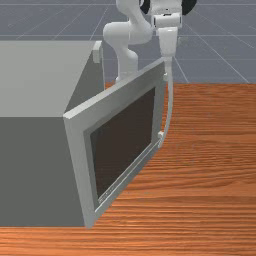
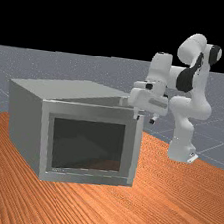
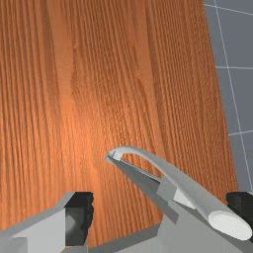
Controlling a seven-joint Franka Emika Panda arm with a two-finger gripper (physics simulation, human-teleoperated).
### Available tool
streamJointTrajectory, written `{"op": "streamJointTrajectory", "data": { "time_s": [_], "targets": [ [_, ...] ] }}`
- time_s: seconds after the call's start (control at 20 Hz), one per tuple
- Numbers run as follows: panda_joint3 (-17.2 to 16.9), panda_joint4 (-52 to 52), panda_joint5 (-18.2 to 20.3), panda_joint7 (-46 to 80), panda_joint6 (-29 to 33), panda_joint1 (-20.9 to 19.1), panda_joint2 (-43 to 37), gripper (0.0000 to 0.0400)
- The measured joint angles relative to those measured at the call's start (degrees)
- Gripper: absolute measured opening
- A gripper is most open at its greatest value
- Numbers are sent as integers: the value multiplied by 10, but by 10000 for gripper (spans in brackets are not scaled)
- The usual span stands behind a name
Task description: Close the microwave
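And there's the microwave (image 1: 31,170), big at the front view's left, its door (image 1: 79,150) standing open toward the middle! Just right of the far view's centre, the gripper (image 2: 144,119), fingers wide apart; curved handle (image 1: 171,100) right of the front view's middle.

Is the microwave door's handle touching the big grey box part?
Apart. The front view shows it: the door is swung open, so its handle stands away from the box, with a gap between.
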Motion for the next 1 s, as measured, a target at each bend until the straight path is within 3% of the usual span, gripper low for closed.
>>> {"op": "streamJointTrajectory", "data": {
  "time_s": [0.05,0.1,0.15,0.35,0.4,0.6,0.65,0.7,0.75,0.8,0.85,0.9,0.95,1.0],
  "targets": [
    [3,-1,-39,16,-6,-1,-3,400],
    [-2,-4,-42,2,-8,1,-6,400],
    [0,-6,-89,5,-19,0,-9,400],
    [-52,-31,-38,-145,-11,20,-33,400],
    [-75,-59,11,-205,33,33,-47,400],
    [-113,-85,26,-311,57,51,-66,400],
    [-108,-98,19,-305,53,50,-79,400],
    [-99,-62,74,-288,22,69,-57,400],
    [-64,-39,66,-228,28,84,-33,400],
    [-23,11,150,-210,66,112,19,400],
    [34,86,154,-148,73,125,85,400],
    [80,175,79,-41,73,142,159,400],
    [63,433,-60,94,-210,211,295,400],
    [57,317,-114,116,-83,231,239,400]
  ]
}}
